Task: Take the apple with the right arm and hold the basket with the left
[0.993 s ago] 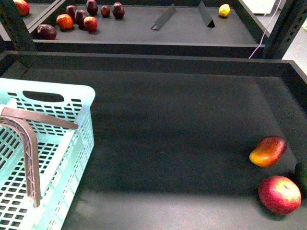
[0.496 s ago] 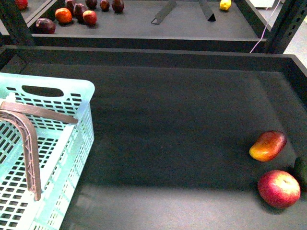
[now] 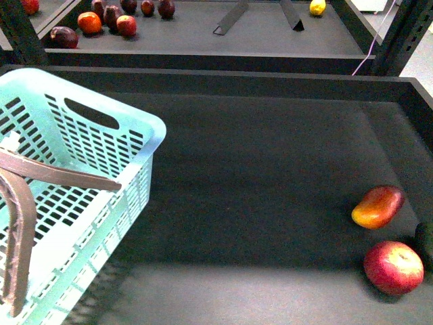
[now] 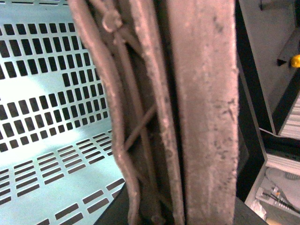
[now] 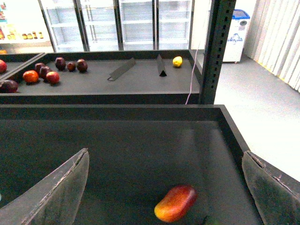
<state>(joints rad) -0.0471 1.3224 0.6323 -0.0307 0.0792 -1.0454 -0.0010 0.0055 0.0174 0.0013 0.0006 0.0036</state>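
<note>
The apple [image 3: 394, 267] is deep red and lies at the near right of the dark tray, untouched. The pale aqua basket [image 3: 122, 108] sits at the left, tipped up with its handle end raised. My left gripper [image 4: 161, 206] is shut on the basket wall [image 4: 47, 70]; its brown ribbed fingers [image 3: 61, 175] reach over the basket's inside. My right gripper [image 5: 165, 152] is open above the tray, its fingers wide apart with nothing between them. The apple does not show in the right wrist view.
A red-and-yellow oblong fruit [image 3: 377, 206] lies just beyond the apple, and it also shows under the right gripper [image 5: 176, 202]. A dark green fruit [image 3: 425, 240] sits at the right edge. The back shelf holds several fruits [image 3: 101, 20], a yellow one [image 3: 316, 7] and dark wedges [image 3: 233, 17].
The basket has tipped up and swung right, its handle end now higher. The left gripper's fingers have shifted down and left with it. The fruits stay put.
</note>
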